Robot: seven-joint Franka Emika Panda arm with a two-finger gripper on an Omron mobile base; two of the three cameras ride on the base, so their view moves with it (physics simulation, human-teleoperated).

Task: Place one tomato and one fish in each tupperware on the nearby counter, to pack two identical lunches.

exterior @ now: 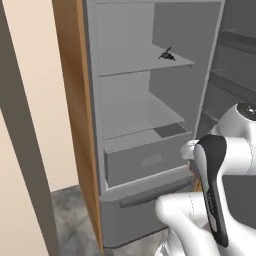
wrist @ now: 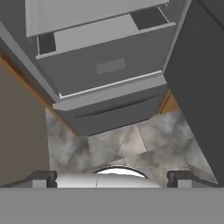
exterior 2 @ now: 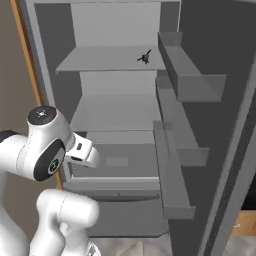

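Open grey fridge (exterior 2: 120, 100) with bare shelves, small dark object (exterior 2: 145, 57) on the upper shelf (exterior 2: 107, 60), door bins (exterior 2: 187, 75) at right, white arm (exterior 2: 47, 150) at lower left

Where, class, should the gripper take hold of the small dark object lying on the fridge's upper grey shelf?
Grip the small dark object across its thicker middle, coming in from the open front, just above the upper grey shelf. It lies low and flat with thin bits poking out; its exact shape is too small to tell.
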